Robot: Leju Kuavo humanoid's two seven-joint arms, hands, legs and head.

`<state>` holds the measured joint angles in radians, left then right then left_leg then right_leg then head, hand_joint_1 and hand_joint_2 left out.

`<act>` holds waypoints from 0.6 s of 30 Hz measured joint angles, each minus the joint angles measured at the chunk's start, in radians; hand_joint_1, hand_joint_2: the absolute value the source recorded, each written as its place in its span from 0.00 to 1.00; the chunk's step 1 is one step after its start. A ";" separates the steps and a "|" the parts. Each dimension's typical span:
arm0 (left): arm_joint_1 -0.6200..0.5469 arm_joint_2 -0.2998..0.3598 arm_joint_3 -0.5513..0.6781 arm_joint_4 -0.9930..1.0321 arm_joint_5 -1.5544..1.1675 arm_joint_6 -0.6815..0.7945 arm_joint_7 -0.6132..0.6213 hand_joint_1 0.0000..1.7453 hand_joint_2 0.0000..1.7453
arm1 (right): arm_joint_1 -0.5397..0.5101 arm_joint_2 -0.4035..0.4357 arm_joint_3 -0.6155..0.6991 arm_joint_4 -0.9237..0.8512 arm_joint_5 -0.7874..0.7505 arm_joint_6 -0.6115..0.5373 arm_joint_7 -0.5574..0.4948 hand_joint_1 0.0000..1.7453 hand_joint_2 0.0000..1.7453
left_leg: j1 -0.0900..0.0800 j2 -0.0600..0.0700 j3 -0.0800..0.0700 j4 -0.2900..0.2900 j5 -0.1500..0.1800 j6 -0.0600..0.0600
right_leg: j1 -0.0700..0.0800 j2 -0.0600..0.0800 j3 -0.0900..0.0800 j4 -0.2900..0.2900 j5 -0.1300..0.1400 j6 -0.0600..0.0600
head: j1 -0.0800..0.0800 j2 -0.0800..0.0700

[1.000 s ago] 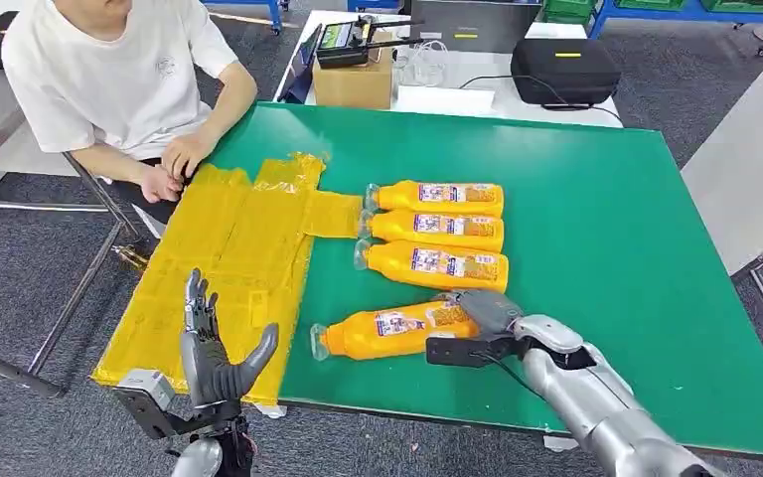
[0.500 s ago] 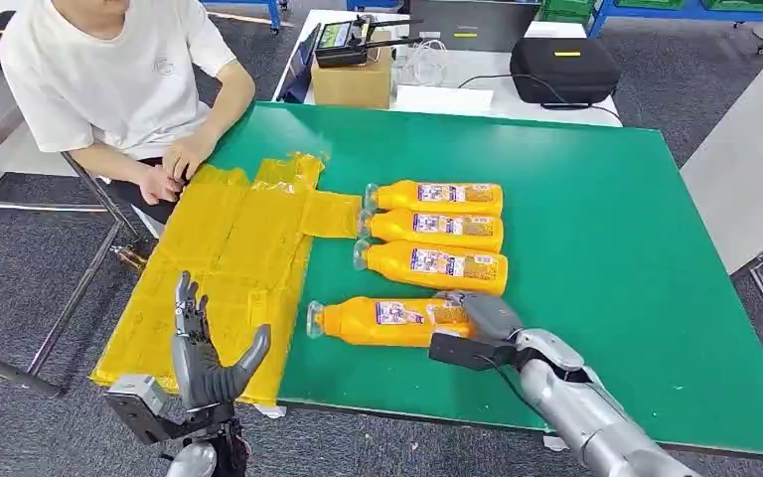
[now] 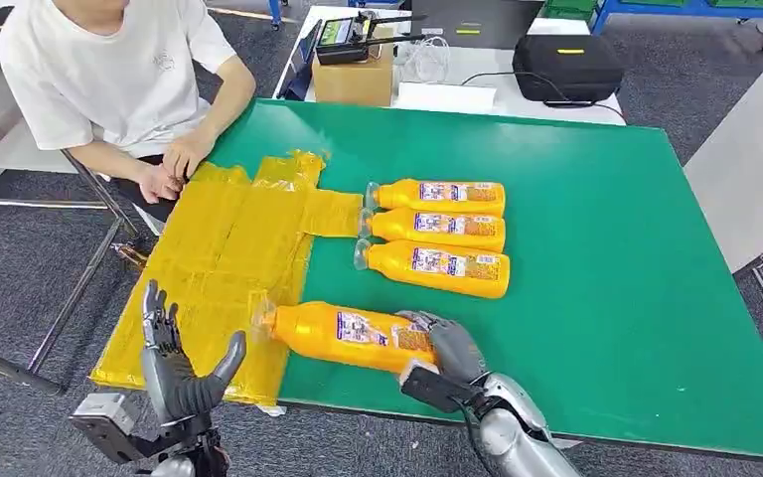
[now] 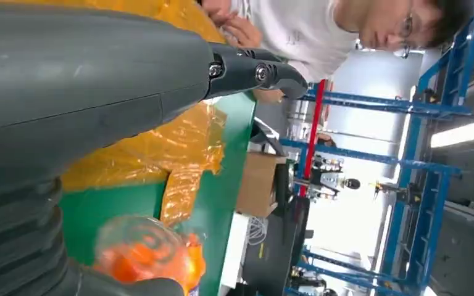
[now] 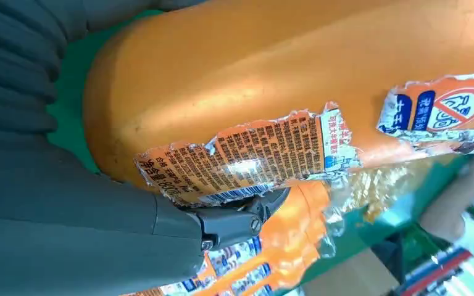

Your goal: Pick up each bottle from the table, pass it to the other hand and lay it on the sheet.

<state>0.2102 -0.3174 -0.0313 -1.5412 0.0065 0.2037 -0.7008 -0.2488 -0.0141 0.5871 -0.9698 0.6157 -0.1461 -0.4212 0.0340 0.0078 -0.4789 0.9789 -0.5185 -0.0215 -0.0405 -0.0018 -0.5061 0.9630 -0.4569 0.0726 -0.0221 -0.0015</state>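
My right hand (image 3: 445,350) grips an orange bottle (image 3: 343,334) by its base end and holds it level above the table's front edge, its clear cap pointing toward the yellow sheet (image 3: 221,260). In the right wrist view that bottle (image 5: 271,80) looms close, its torn label showing. My left hand (image 3: 181,366) is raised open, fingers spread, just off the sheet's near corner and a short way from the bottle's cap. The left wrist view shows the cap (image 4: 145,256) blurred beside my left hand's thumb (image 4: 129,68). Three more orange bottles (image 3: 435,231) lie side by side mid-table.
A person in a white shirt (image 3: 109,79) sits at the far left corner with hands on the sheet's edge. Beyond the green table (image 3: 596,258) stand a cardboard box (image 3: 355,78) and a black case (image 3: 566,66). The table's right half is bare.
My right hand has lifted the bottle off the table and carried it left toward my left hand. The left hand has kept about the same height and stayed open.
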 measured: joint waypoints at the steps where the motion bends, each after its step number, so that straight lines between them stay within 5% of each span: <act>1: 0.002 0.000 0.003 -0.004 -0.005 -0.001 0.000 0.00 1.00 | 0.009 0.005 -0.008 -0.011 0.003 0.000 -0.002 1.00 1.00 | 0.000 0.000 0.000 0.000 0.000 0.000 | 0.000 0.000 0.000 0.000 0.000 0.000 | 0.000 0.000; 18: 0.031 -0.009 0.065 -0.101 0.017 -0.036 0.000 0.00 1.00 | 0.148 0.058 -0.144 -0.189 -0.050 -0.031 -0.040 1.00 1.00 | 0.000 0.000 -0.001 0.000 0.000 0.000 | 0.000 0.000 -0.001 0.000 0.000 0.000 | 0.001 0.000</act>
<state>0.2413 -0.3262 0.0339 -1.6422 0.0236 0.1676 -0.7008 -0.1013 0.0438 0.4430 -1.1592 0.5656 -0.1766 -0.4612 0.0341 0.0078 -0.4802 0.9789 -0.5186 -0.0215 -0.0405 -0.0019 -0.5074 0.9630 -0.4572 0.0725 -0.0214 -0.0015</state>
